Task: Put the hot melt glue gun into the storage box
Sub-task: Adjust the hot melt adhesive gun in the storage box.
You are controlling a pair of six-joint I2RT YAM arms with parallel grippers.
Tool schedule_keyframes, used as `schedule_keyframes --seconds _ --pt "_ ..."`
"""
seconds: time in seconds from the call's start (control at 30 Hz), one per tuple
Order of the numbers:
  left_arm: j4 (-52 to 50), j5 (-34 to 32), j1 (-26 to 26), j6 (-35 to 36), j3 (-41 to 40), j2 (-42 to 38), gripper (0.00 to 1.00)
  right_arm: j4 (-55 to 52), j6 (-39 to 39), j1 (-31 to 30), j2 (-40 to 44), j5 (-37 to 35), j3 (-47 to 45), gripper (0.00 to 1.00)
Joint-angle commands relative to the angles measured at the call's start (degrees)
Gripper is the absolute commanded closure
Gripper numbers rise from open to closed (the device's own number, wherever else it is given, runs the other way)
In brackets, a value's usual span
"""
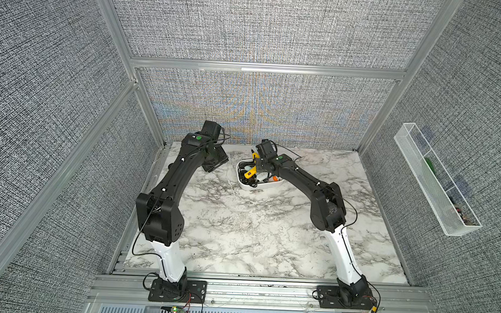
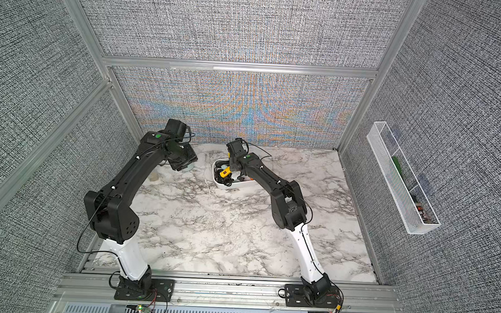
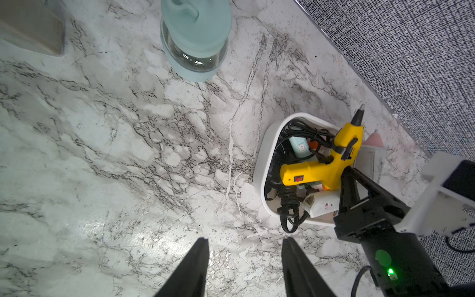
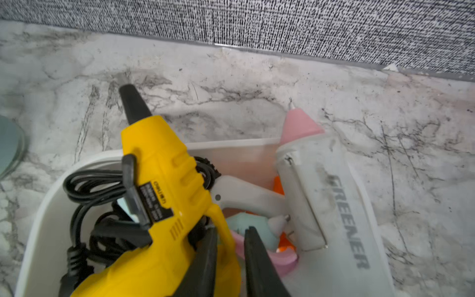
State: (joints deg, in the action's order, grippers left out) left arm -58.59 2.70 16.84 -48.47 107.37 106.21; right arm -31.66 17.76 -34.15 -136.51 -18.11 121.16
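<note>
Right claw (image 4: 231,228) tight on glue gun (image 4: 164,164) over storage box (image 4: 43,226) rim

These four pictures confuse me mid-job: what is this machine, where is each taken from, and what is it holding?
Two robot arms stand at a marble table. Both top views look down on the whole cell; each wrist view rides on one arm, looking where it reaches. The left gripper is open and empty above bare marble, near a pale-blue lidded jar. The right gripper is closed on the yellow glue gun, which lies in the white storage box over black cords, nozzle poking past the rim, beside a white glue gun.
</note>
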Motion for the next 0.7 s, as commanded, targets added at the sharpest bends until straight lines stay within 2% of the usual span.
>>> schedule_keyframes --seconds 0.0,0.13,0.33,0.57,0.67 --pt "-0.3 -0.5 -0.1 -0.1 0.1 -0.1 0.49 -16.0 -0.8 -0.3 -1.4 2.5 -1.1 0.98" --pt "-0.2 -0.6 -0.1 0.0 -0.3 0.0 0.49 -16.0 -0.6 -0.4 -1.6 2.0 -0.5 0.97" --pt "-0.2 -0.8 -0.6 0.0 -0.9 -0.6 0.49 -13.8 -1.1 -0.5 2.2 0.5 2.4 0.86" --pt "0.0 -0.4 -0.8 0.0 -0.9 -0.4 0.49 -13.8 -2.1 -0.6 3.8 0.2 5.2 0.79" --pt "0.0 -0.4 -0.8 0.0 -1.0 -0.5 0.48 -13.7 -2.3 -0.6 3.8 -0.1 6.2 0.70"
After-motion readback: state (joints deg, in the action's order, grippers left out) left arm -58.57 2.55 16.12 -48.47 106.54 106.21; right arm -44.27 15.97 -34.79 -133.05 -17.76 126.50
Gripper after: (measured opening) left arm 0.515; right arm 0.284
